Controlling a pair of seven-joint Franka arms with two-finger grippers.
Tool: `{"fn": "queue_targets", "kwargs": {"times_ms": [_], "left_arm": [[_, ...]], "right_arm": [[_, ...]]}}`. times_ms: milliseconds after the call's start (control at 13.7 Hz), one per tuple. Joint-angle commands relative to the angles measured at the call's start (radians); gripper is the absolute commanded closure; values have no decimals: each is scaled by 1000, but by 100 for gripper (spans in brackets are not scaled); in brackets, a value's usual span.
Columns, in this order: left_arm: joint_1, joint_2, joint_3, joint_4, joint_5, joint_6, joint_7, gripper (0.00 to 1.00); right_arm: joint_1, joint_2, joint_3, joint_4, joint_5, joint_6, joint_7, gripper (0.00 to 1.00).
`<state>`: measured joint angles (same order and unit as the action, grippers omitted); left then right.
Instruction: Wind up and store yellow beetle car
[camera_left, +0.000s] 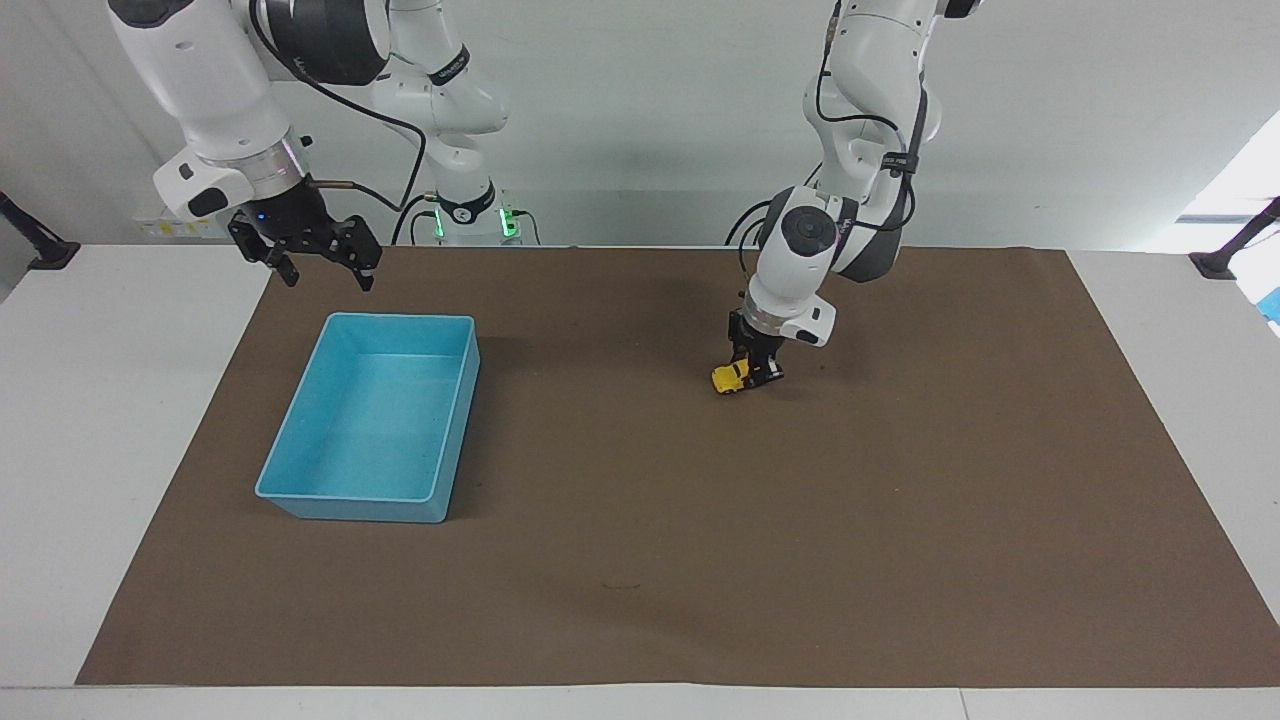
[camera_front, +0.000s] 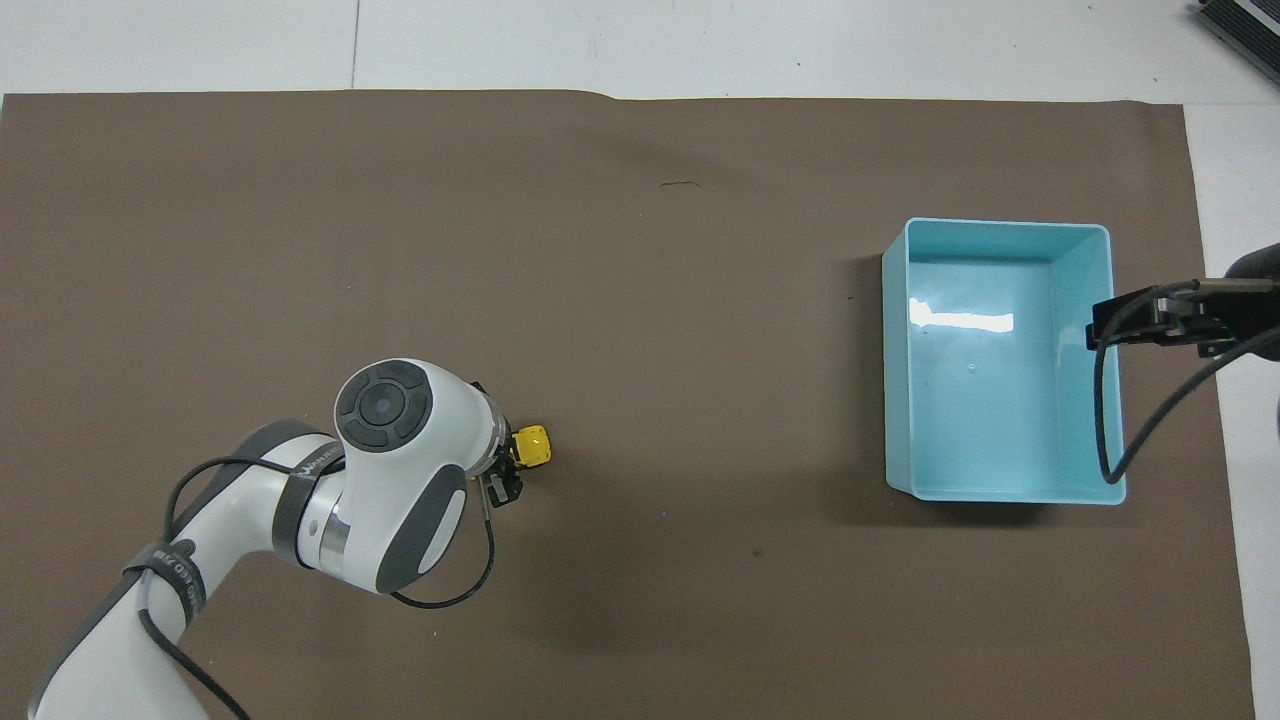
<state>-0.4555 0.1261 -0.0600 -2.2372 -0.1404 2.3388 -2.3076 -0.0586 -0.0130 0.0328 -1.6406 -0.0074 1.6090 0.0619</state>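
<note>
Between your left gripper's jaws sits the yellow beetle car, clamped tight low over the brown mat and tilted, well apart from the blue bin. Your right gripper waits with its jaws spread wide and holding nothing, high up near the bin.

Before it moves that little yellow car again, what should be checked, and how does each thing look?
1. Left pincer shut on the yellow car: ok.
2. Car down at the brown mat, wheels touching: cannot tell.
3. Blue bin holds nothing and stands upright: ok.
4. Mat between car and bin free of things: ok.
5. Right pincer open, waiting high up near the bin: ok.
</note>
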Motion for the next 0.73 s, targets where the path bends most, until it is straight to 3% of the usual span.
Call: {"fn": "queue_targets", "kwargs": {"times_ms": [0,438,657], "left_arm": [[89,14,6,-62,19,45,72,90],[196,12,8,-76,19,43,152,83],[205,13,8,-73,19,39,152,74]], "right_arm": [[-7,-5,7,-1,14,-3,13,0],[-7,-5,7,-1,14,-3,13,0],[-7,-5,7,-1,14,-4,13,0]]}}
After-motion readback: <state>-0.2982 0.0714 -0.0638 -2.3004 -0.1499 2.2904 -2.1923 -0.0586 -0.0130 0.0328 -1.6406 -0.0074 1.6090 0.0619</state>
